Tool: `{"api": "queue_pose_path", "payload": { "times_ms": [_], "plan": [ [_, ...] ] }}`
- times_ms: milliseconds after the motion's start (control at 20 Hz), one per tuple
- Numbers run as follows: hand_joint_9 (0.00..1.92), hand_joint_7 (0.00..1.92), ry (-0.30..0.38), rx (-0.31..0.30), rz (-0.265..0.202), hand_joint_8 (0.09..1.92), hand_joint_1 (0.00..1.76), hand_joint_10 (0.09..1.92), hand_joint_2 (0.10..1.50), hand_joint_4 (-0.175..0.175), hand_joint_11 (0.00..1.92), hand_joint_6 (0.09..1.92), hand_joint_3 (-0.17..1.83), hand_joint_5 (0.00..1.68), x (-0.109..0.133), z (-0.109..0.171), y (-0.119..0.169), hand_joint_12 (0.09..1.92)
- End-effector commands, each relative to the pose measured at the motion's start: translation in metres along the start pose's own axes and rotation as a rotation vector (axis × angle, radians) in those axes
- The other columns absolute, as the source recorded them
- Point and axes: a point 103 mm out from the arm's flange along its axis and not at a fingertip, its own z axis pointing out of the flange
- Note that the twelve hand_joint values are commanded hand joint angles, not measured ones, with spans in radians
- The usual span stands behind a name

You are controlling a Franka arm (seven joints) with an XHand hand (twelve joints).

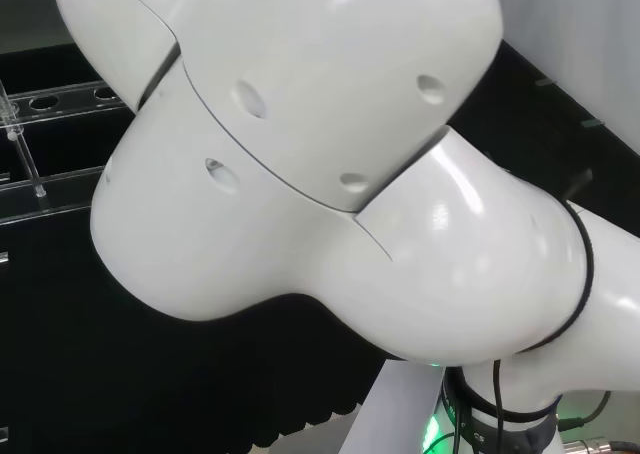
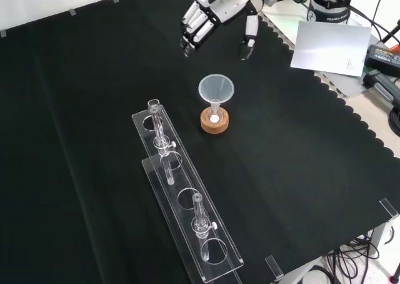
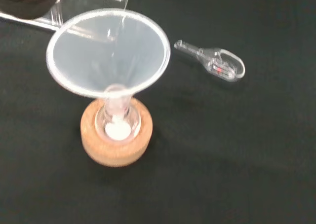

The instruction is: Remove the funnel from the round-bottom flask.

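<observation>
Funnel (image 2: pixel 216 88) sits stem-down in the round-bottom flask (image 2: pixel 215 117), kept upright by a cork ring (image 2: pixel 215 122) mid-cloth, while beyond it the hand (image 2: pixel 209 15) hovers, fingers spread and empty, apparently poised to grasp it.

In the front view the hand (image 2: pixel 215 12) hangs at the top of the picture above the cloth, palm turned downward, its black-tipped fingers (image 2: pixel 195 30) pointing down side by side and the thumb (image 2: pixel 250 34) held well apart from them, with nothing between them. In the head view the arm's big white links (image 1: pixel 300 164) bulk close before the camera, one rounded joint stacked on another.
</observation>
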Motion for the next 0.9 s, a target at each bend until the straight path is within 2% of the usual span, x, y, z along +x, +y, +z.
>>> {"api": "queue_pose_path", "payload": {
  "times_ms": [50, 550, 900],
  "plan": [
    [0.37, 0.03, -0.003, 0.037, 0.002, 0.7, 0.65, 0.69, 0.66, -0.034, 0.41, 0.09, 0.26, 0.18, 0.005, 0.01, -0.013, 1.39],
    [0.27, 0.0, -0.062, 0.073, -0.014, 0.42, 0.64, 0.76, 0.67, -0.027, 0.43, 0.09, 0.22, 0.05, 0.018, 0.023, -0.006, 1.4],
    [0.18, 0.0, -0.105, 0.104, -0.014, 0.31, 0.64, 0.81, 0.69, -0.025, 0.41, 0.09, 0.19, 0.03, 0.028, 0.036, 0.007, 1.43]
  ]
}}
